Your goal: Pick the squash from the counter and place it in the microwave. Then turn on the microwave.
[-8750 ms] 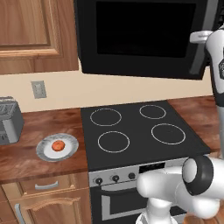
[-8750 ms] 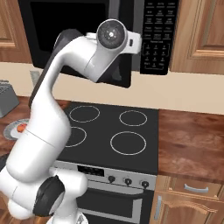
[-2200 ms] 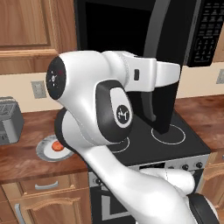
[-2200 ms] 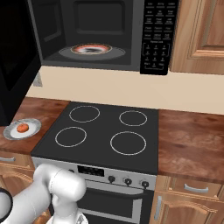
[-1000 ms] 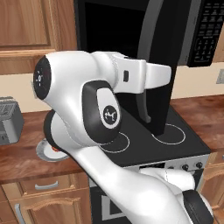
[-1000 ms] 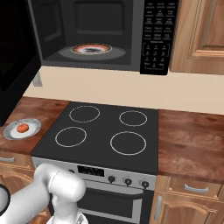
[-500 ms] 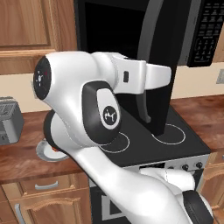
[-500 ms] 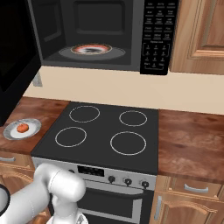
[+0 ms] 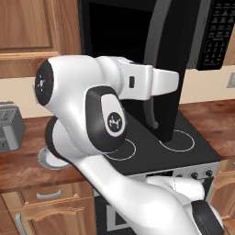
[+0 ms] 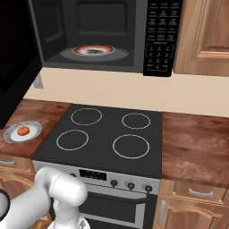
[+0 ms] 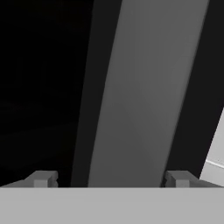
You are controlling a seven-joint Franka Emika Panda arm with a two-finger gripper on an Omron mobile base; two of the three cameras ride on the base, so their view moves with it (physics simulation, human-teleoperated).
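My claw (image 11: 109,178) is released astride the microwave (image 10: 107,36) door handle (image 11: 144,96); the squash (image 10: 23,130) sits far left on the desk (image 10: 27,114).

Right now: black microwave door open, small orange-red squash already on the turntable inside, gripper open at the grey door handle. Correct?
Not quite. The small orange-red squash still sits on the grey-rimmed white plate on the reddish-brown wooden counter, as the right base view shows. The black microwave door is open, and the gripper is open at the grey door handle.
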